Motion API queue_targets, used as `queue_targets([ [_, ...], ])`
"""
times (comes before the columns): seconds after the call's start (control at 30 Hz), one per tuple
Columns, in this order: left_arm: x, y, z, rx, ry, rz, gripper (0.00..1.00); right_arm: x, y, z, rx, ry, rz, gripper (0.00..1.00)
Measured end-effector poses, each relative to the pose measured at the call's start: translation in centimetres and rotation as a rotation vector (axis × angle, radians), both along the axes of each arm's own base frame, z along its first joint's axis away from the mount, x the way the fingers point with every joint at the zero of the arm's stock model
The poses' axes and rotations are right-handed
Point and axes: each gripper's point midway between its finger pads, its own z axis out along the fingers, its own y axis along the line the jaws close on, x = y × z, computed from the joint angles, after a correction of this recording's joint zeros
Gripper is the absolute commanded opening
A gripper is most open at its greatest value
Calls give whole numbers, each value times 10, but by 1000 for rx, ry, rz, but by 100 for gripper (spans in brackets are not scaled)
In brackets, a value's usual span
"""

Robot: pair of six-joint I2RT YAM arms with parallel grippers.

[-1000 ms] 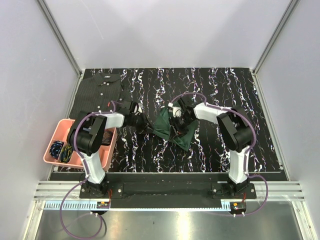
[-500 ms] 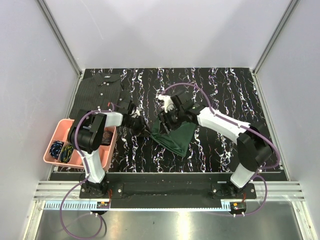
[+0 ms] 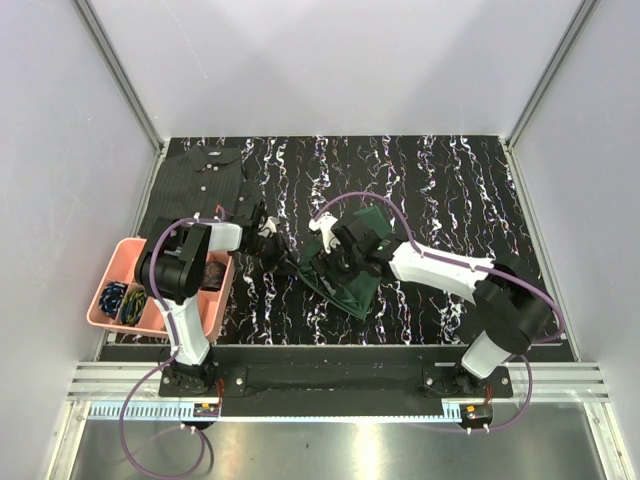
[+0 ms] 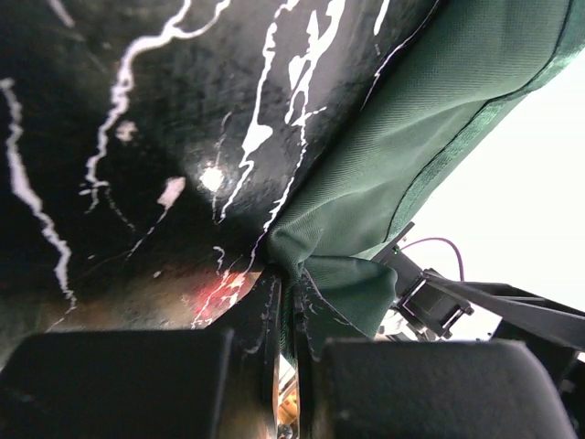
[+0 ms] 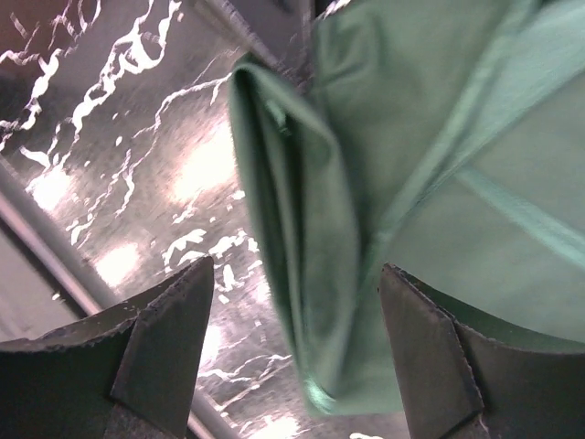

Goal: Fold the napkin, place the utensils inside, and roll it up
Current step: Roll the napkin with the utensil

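At centre of the top view, on the surface [image 3: 450, 180]: napkin [image 3: 355, 292], under both arms. Pinching its left corner low against the surface with the left hand [image 4: 288, 306], pressed tight on the cloth. Hovering over the folded edge with the right hand [image 5: 294, 274], spread wide and gripping nothing, with cloth lying between the fingers but, as far as can be told, not touched.

Likely to go wrong: pulling with the left hand while the far side is unpinned, dragging the whole cloth toward the left of the frame and undoing the fold. Could also spring open unaided, being soft and only loosely creased, the upper layer bulging off the lower one in the right wrist view. Some risk too of snagging a layer on a spread finger when lifting away. No fork in sight in any view, so nothing to tuck in yet.

Dark green, plain, with a fine matte weave. Folded into a rough wedge running from upper right to lower centre in the top view. Hemmed edges crossing at right in the right wrist view, and a thick rounded fold at left. Gathered to a point at the left hand.
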Motion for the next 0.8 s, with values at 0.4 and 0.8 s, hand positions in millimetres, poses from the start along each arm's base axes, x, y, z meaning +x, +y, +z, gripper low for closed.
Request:
queue_targets([
  [0.4,1,3,0,-14,21,-1,0,-14,17,-6,-52,-180,50,78],
  [0.8,1,8,1,-11,29,5,0,-3,11,-39,-206,-286,22,54],
])
